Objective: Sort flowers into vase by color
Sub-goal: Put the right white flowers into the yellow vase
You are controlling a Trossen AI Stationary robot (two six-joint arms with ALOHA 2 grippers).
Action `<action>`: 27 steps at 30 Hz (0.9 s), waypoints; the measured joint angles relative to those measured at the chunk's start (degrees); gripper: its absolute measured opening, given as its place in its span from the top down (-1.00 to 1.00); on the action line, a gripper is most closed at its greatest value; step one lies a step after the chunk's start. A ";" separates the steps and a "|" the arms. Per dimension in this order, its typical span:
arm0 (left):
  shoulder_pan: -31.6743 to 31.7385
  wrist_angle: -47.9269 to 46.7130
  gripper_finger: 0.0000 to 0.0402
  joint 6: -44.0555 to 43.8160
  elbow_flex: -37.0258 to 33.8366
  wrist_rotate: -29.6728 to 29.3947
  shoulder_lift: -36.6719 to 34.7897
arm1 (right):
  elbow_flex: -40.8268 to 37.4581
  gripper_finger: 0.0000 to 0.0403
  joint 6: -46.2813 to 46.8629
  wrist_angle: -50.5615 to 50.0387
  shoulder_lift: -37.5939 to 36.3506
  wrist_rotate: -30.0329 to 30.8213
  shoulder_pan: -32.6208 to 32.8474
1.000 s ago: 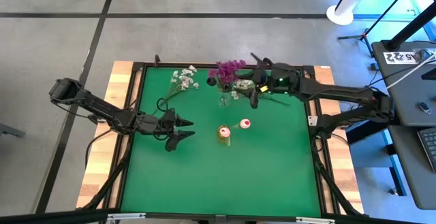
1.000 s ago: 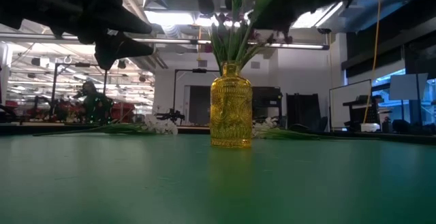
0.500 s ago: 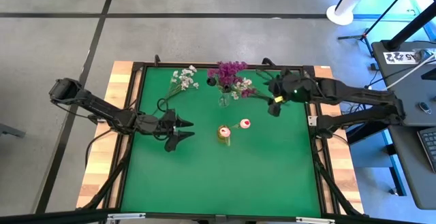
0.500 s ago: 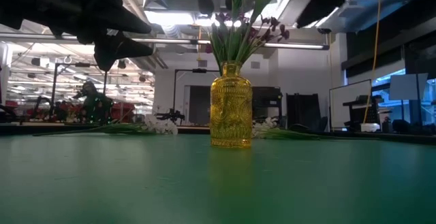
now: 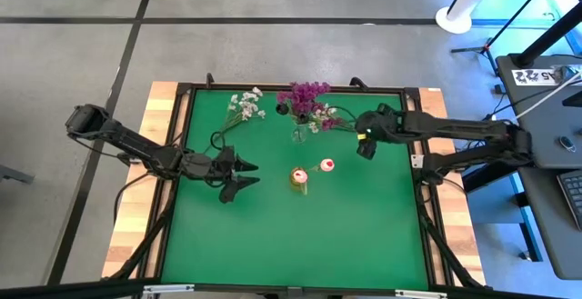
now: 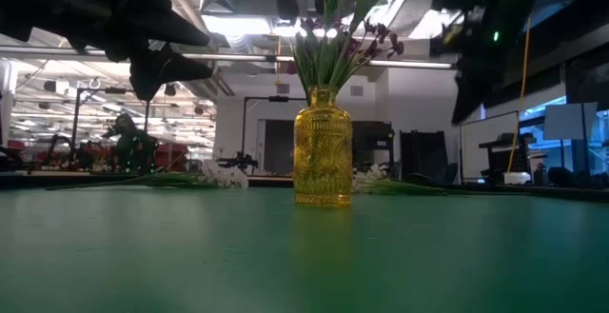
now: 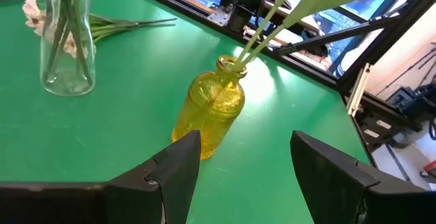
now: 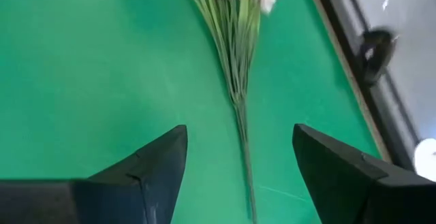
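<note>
A yellow glass vase (image 5: 299, 179) stands mid-table holding green stems with a pink bud (image 5: 327, 164); it also shows in the left wrist view (image 7: 211, 112) and the low view (image 6: 322, 146). Behind it, a clear vase (image 5: 299, 134) holds magenta sprigs (image 5: 306, 93). White sprigs (image 5: 244, 106) lie flat at the far left. A bunch of pale-blossomed stems (image 8: 238, 47) lies on the mat under my right gripper (image 8: 238, 176), which hovers open to the right of the clear vase (image 5: 363, 149). My left gripper (image 5: 253, 173) waits open, left of the yellow vase.
The green mat is framed by a dark rail (image 5: 414, 154) and wooden borders. The near half of the mat (image 5: 291, 235) is free room. The clear vase with its stems also shows in the left wrist view (image 7: 67, 47). Room clutter lies beyond the table.
My right gripper has drawn away from over the clear vase toward the table's right edge and come lower, now hanging over the stems lying there. The magenta sprigs stand uncovered in the clear vase. The left arm has kept still.
</note>
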 joint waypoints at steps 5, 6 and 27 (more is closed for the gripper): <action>0.03 -0.20 -0.11 0.32 0.00 -0.04 0.00 | -7.43 -0.32 -4.24 12.57 2.61 -8.99 -9.72; 0.03 -0.20 -0.11 0.41 0.00 -0.17 0.00 | -8.56 -0.32 -4.72 16.02 3.20 -11.10 -11.66; 0.03 -0.39 -0.11 0.56 0.00 -0.63 0.00 | -10.41 -0.32 -13.47 31.43 21.94 -21.52 -24.79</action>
